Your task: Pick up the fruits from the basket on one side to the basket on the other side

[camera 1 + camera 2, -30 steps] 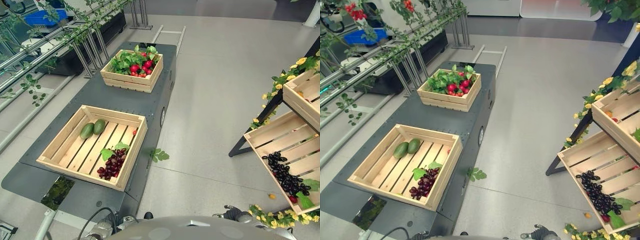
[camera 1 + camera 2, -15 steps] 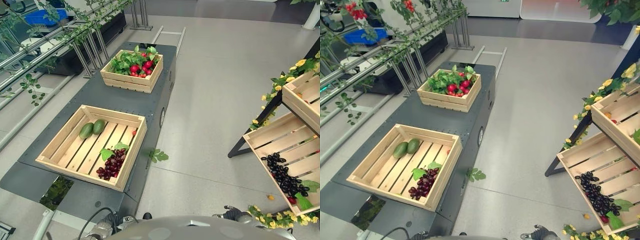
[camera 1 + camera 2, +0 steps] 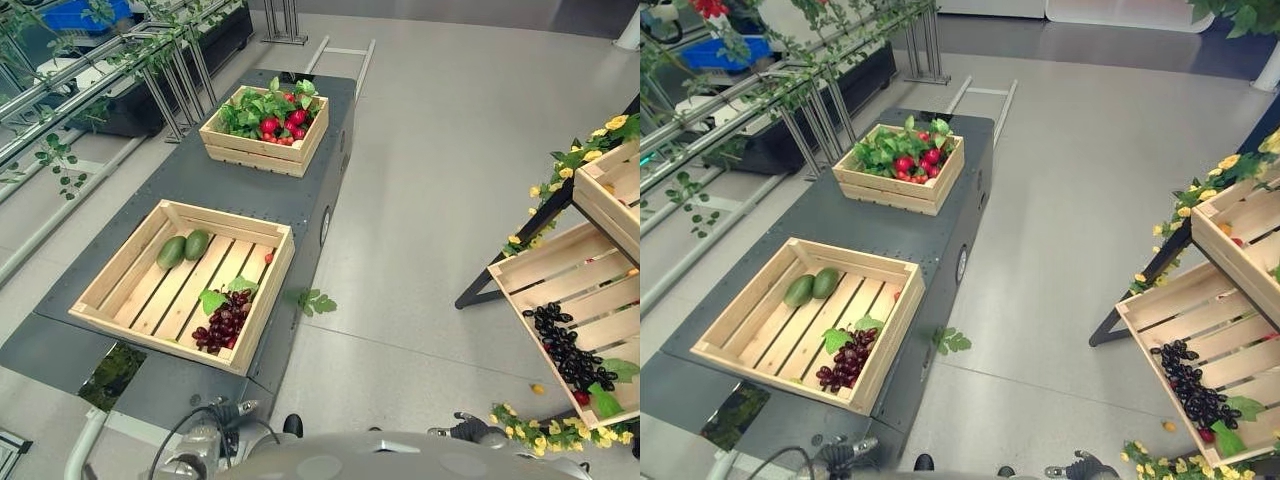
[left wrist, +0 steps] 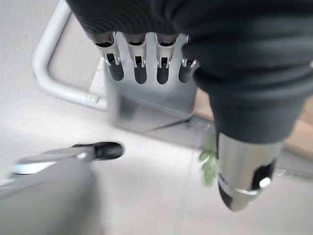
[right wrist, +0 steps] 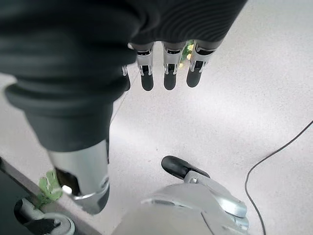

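Wooden slats everywhere, basically. On the dark grey platform (image 3: 190, 180), the near slatted crate (image 3: 180, 283) sits by the near edge with two smooth green oval fruits (image 3: 183, 248) side by side in its far left corner, a knobbly bunch of dark red grapes (image 3: 222, 325) with a couple of leaves by its near right rim, and one small red fruit (image 3: 268, 258) against the right wall. The far crate (image 3: 264, 128) at the far end is stuffed with leafy greens and round red fruits. A loose leaf (image 3: 314, 301) lies on the pale floor just off the platform's right edge. Over right, the tilted shelf crate (image 3: 571, 313) holds a glossy black grape bunch (image 3: 566, 349), yellow flowers along the stand. Left hand (image 4: 146, 63) and right hand (image 5: 164, 66) both hang over the floor, fingers relaxed and straight, holding nothing.
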{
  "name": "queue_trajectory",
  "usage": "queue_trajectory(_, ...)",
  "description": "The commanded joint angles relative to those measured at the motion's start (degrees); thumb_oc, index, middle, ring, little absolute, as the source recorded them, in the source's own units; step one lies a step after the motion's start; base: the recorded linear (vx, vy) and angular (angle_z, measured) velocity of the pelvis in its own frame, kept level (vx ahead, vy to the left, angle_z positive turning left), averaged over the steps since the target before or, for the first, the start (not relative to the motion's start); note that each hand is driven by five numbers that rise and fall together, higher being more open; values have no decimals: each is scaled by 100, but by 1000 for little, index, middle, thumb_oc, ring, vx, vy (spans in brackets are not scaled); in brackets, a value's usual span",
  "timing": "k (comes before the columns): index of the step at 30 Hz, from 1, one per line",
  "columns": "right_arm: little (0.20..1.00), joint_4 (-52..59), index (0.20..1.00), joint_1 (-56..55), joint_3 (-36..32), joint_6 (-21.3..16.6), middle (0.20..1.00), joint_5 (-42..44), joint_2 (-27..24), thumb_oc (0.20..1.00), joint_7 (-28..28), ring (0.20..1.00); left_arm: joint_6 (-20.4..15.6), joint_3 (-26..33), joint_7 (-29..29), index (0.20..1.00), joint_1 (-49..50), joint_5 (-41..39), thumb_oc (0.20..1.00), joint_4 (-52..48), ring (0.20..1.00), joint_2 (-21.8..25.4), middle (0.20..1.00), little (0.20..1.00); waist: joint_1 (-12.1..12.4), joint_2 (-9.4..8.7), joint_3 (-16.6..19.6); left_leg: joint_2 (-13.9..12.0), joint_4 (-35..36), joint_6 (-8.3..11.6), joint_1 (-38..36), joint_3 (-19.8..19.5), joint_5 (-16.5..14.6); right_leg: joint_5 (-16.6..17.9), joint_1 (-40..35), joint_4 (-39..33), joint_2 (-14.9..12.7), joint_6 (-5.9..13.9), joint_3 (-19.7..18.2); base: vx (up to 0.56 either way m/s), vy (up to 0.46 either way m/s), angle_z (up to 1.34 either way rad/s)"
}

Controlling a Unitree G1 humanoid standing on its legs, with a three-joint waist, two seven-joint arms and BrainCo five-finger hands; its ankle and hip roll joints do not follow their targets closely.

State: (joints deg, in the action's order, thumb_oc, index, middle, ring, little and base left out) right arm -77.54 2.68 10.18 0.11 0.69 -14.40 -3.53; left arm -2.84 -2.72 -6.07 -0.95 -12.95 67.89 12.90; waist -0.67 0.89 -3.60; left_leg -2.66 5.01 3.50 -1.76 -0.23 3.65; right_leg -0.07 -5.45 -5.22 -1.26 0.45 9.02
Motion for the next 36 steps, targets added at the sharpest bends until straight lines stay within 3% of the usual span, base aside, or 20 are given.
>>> queue_trajectory(1,1000,-142,1000,263,-31,-133,1000,62,12,1000,-123,1000,-325,115,-144,1000,-344,-462,1000,-434,1000,155,1000,1000,25,-278,-191,36,-1,37,-174,100,-453,65,80,22,-562,693,-54,0,0,0)
queue_trajectory(3,1000,-82,1000,246,-52,-133,1000,75,-11,1000,-127,1000,-378,176,-136,1000,-156,-651,1000,-1044,1000,201,1000,1000,36,-264,-214,30,-1,42,-159,91,-440,66,86,22,-564,697,-36,0,0,0)
queue_trajectory(5,1000,4,1000,211,-91,-126,1000,63,-60,1000,-113,1000,-469,275,-88,1000,235,-871,1000,-2282,1000,286,1000,1000,70,-247,-243,17,-1,46,-144,77,-424,77,92,22,-573,708,-23,0,0,0)
queue_trajectory(9,1000,23,1000,208,-128,-133,1000,60,-73,1000,-96,1000,-489,380,-48,1000,412,-973,1000,-2742,1000,316,1000,1000,77,-239,-245,6,-1,45,-143,72,-418,82,96,22,-576,718,-23,-2,2,1)
queue_trajectory(11,1000,38,1000,217,-179,-120,1000,76,-80,1000,-56,1000,-530,521,34,1000,656,-1148,1000,-3658,1000,364,1000,1000,85,-219,-260,-3,-1,40,-150,74,-420,84,101,22,-581,723,-33,-15,13,5)
queue_trajectory(24,1000,46,1000,256,-224,-101,1000,135,-113,1000,24,1000,-569,818,137,1000,934,-1345,1000,-5157,1000,548,1000,1000,102,-206,-384,-18,-1,36,-162,89,-432,105,114,22,-587,728,-55,0,0,0)
queue_trajectory(36,1000,34,1000,289,-210,-72,1000,121,-148,1000,92,1000,-431,823,94,1000,597,-770,1000,-5100,1000,983,1000,1000,70,-186,-425,-28,-1,43,-144,118,-430,120,156,23,-589,729,-61,0,0,0)
